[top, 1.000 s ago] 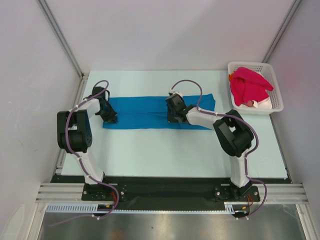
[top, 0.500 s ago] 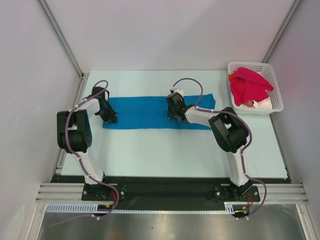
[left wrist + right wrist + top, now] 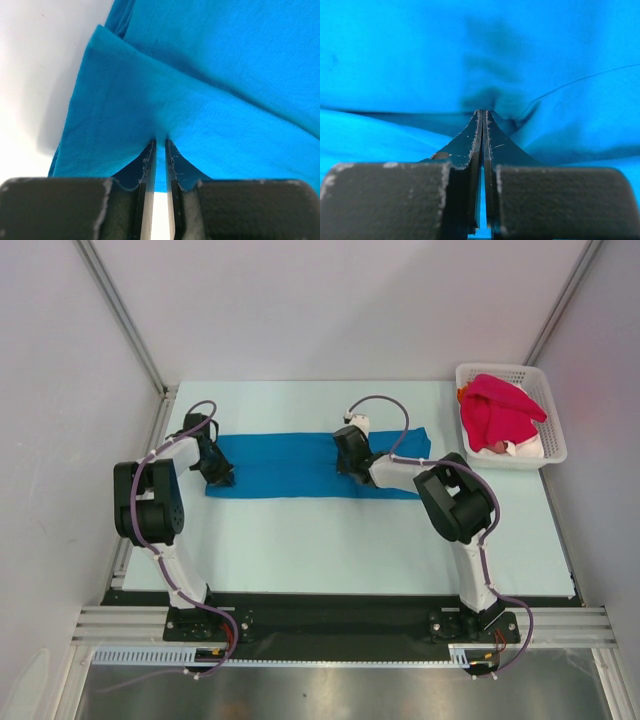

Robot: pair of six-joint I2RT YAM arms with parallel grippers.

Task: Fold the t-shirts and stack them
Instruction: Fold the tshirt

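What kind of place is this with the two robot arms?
Probably a robot test booth in a lab, not a home. Plain white panels wall in the table, the left arm and right arm are bolted to a metal rail, and a blue t-shirt lies spread out.

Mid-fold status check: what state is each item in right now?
blue t-shirt, laid in a long folded strip on the table, pinched at two spots
left gripper, shut on the blue t-shirt's left end
right gripper, shut on a pucker of the blue t-shirt
basket, upright, holding shirts
crimson-pink t-shirt, heaped unfolded in the basket
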